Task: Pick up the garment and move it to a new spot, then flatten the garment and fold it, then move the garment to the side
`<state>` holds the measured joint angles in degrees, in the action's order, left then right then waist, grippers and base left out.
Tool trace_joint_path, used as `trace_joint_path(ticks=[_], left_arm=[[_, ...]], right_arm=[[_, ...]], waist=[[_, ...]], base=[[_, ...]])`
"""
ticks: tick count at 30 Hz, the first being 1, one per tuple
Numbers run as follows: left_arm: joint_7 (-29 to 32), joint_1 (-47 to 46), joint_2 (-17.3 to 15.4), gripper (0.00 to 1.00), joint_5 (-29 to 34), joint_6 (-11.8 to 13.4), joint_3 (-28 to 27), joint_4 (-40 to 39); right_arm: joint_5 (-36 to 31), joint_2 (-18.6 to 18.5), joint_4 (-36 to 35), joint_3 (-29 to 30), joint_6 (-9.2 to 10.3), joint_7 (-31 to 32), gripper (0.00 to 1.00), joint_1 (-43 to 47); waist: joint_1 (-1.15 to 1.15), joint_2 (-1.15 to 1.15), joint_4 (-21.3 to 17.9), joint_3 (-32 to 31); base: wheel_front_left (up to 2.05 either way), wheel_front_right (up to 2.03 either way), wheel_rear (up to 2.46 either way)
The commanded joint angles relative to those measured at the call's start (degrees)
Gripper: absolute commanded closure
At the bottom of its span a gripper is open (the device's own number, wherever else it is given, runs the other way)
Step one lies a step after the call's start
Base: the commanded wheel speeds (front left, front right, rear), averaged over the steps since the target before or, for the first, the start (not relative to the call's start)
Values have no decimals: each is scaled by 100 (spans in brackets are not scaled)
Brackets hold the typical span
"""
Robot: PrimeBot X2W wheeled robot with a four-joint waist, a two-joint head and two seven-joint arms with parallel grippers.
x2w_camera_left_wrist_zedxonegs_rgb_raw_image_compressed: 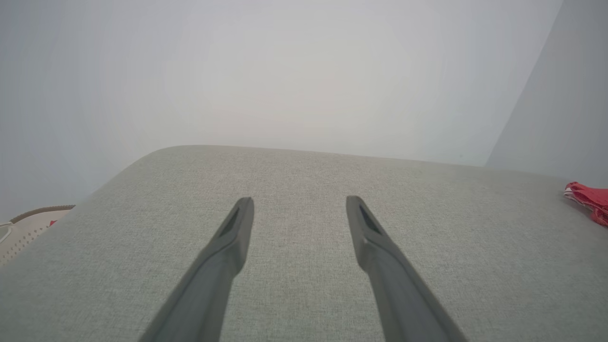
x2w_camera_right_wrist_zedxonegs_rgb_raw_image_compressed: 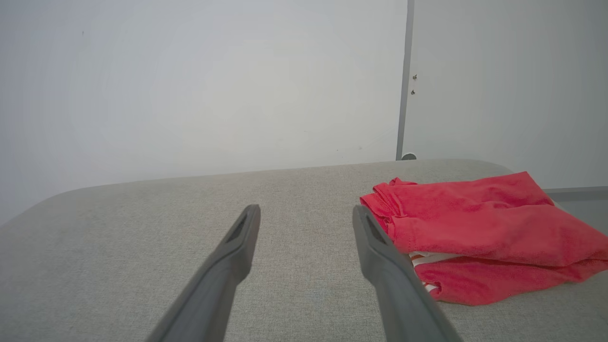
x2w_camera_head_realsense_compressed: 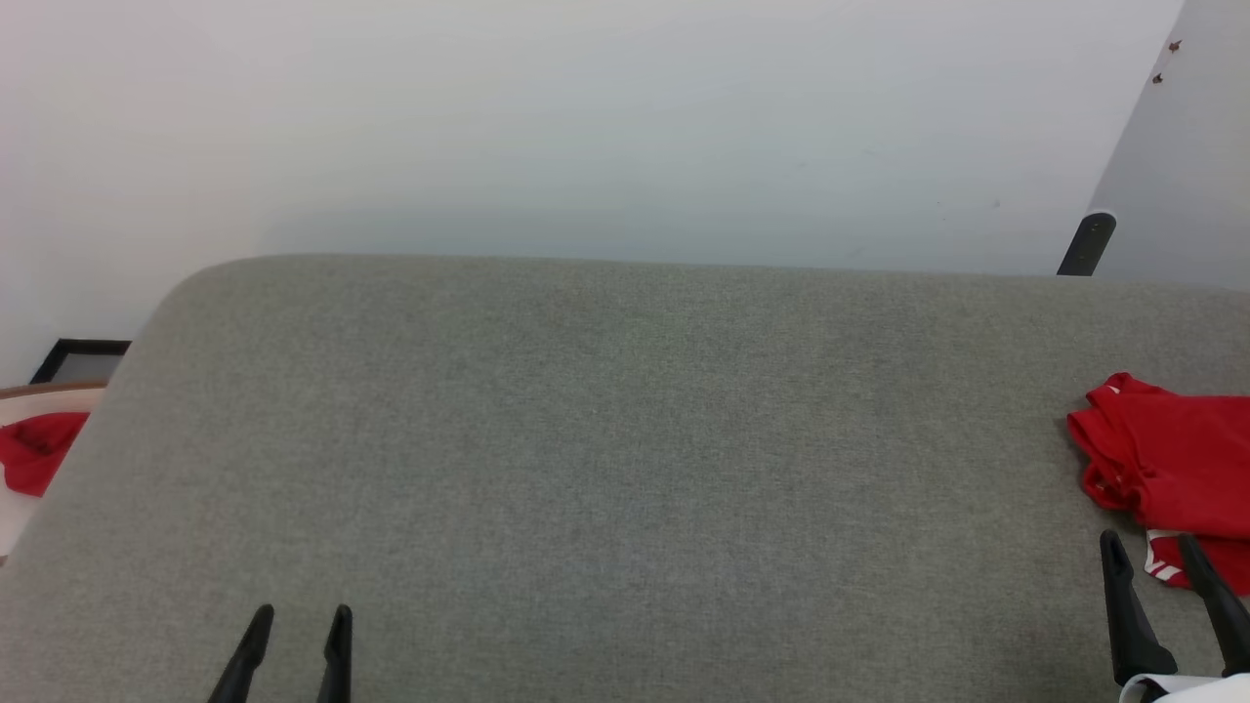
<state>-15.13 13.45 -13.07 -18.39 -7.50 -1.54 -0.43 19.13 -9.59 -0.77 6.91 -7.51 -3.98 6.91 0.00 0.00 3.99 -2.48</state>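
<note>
The garment (x2w_camera_head_realsense_compressed: 1177, 464), bright red with a bit of red-and-white striped trim showing, lies folded in a compact stack at the right edge of the grey fabric surface (x2w_camera_head_realsense_compressed: 605, 459). The right wrist view has the garment (x2w_camera_right_wrist_zedxonegs_rgb_raw_image_compressed: 479, 228) just right of the fingers, white trim peeking out between its layers. My right gripper (x2w_camera_head_realsense_compressed: 1152, 549) stands open at the lower right, right beside the garment's near edge, with nothing between its fingers. Low on the left, my left gripper (x2w_camera_head_realsense_compressed: 301, 619) is open and empty over bare fabric. A sliver of the garment (x2w_camera_left_wrist_zedxonegs_rgb_raw_image_compressed: 589, 198) shows at the far right of the left wrist view.
A smaller plain red cloth bundle (x2w_camera_head_realsense_compressed: 37, 449) lies in a pale basket off the grey surface's left edge. White walls stand behind. A dark post (x2w_camera_head_realsense_compressed: 1086, 244) rises at the back right corner. A black-framed object (x2w_camera_head_realsense_compressed: 78, 359) sits at the far left.
</note>
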Motion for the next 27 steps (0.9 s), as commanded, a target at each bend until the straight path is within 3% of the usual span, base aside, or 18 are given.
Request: trace_joint_path(ticks=[1, 11, 12, 17, 27], left_arm=[[4, 0, 10, 0, 21, 3, 2, 16], [4, -49, 65, 0, -16, 4, -40, 24], [0, -8, 75, 100, -3, 0, -28, 34], [22, 53, 202, 100, -90, 1, 18, 271], [279, -225, 276, 100, -1128, 5, -10, 428]], right_arm=[[-1, 20, -30, 2, 4, 11, 0, 86], [51, -34, -65, -72, 5, 71, 0, 17], [12, -20, -35, -65, 0, 59, 100, -3], [86, 92, 222, -87, 0, 70, 100, 50], [1070, 169, 390, -72, 0, 209, 100, -147]], waist=[[0, 0, -3, 5], [0, 0, -4, 16], [0, 0, -4, 16], [0, 0, -8, 19], [0, 0, -39, 39]], base=[[0, 0, 0], [0, 0, 0], [0, 0, 0], [0, 0, 0], [0, 0, 0]])
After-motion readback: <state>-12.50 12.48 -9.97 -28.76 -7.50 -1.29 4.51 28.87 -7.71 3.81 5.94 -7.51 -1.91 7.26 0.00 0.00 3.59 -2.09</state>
